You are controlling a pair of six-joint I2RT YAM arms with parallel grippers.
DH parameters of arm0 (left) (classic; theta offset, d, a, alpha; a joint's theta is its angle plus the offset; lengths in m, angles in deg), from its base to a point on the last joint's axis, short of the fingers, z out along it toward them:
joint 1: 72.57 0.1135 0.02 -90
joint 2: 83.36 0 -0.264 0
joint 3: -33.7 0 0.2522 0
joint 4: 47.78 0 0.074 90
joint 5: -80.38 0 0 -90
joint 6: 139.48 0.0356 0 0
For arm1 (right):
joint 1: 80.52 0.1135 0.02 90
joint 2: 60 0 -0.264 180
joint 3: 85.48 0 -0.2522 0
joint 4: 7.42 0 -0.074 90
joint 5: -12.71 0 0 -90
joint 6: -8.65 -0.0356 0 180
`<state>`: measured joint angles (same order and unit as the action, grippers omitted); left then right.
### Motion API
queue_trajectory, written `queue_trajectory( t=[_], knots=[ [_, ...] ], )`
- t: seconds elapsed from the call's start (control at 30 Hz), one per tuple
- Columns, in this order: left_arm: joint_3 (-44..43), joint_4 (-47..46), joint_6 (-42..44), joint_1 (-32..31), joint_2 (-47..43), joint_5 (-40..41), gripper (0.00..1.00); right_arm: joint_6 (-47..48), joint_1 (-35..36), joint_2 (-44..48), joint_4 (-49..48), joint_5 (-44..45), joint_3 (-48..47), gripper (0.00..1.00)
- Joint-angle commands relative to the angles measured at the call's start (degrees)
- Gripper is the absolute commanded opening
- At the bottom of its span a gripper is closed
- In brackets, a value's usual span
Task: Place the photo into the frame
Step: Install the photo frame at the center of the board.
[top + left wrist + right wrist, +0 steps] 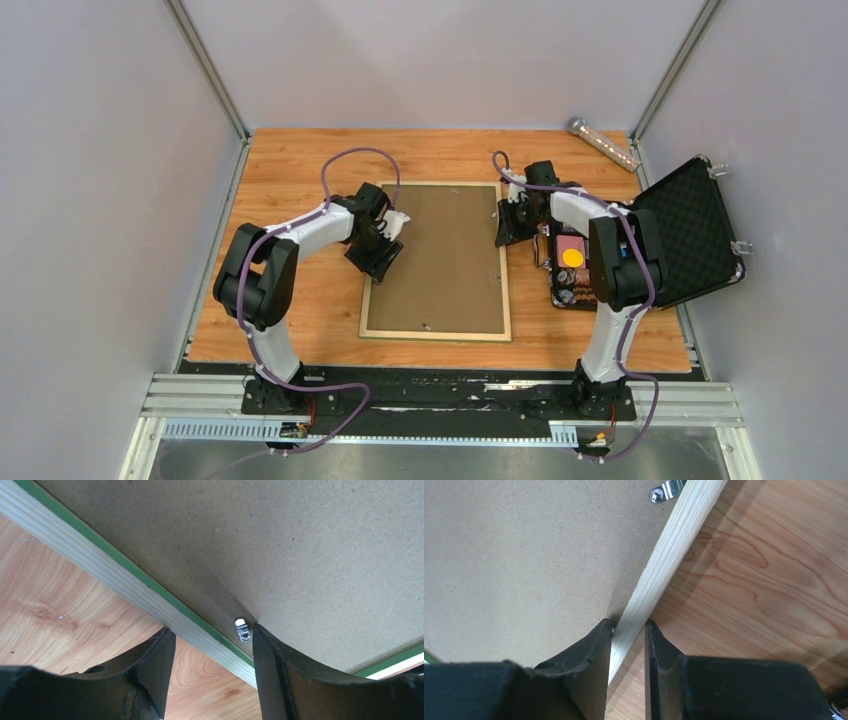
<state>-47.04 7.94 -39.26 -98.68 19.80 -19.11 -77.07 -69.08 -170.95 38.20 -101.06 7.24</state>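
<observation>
The left arm and right arm share white links, black joints and looping purple cables

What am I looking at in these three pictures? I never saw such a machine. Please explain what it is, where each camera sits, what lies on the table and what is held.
These are two robot arms bolted at the near edge of a wooden table. The wide picture comes from a camera above and behind them; the two close pictures come from a camera on each wrist. On the table lies a picture frame, back up, with a brown backing board in it. An open black case stands at the right. The right gripper pinches the frame's pale rail. The left gripper is open, astride the opposite rail. No photo shows.
</observation>
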Motion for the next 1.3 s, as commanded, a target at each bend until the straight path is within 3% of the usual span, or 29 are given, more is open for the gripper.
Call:
queue_trajectory(
  t=[0.0,0.43,0.93,1.27],
  knots=[
    [-0.05,-8.61,0.2,-0.74,2.97,0.17,0.6,3.21,0.29,-1.63,-3.78,-0.84,0.59,0.13],
    [0.46,-9.02,0.15,0.15,2.94,0.16,0.42,3.2,0.17,-1.68,-3.67,-1.01,0.58,0.13],
    [3.07,-6.0,4.56,0.29,1.62,-1.56,0.3,2.9,0.23,-1.88,-3.73,-0.89,0.3,0.12],
    [4.9,-5.45,6.76,0.27,0.76,0.73,0.13,1.66,0.22,-2.83,-3.81,1.79,-0.05,0.08]
  ],
)
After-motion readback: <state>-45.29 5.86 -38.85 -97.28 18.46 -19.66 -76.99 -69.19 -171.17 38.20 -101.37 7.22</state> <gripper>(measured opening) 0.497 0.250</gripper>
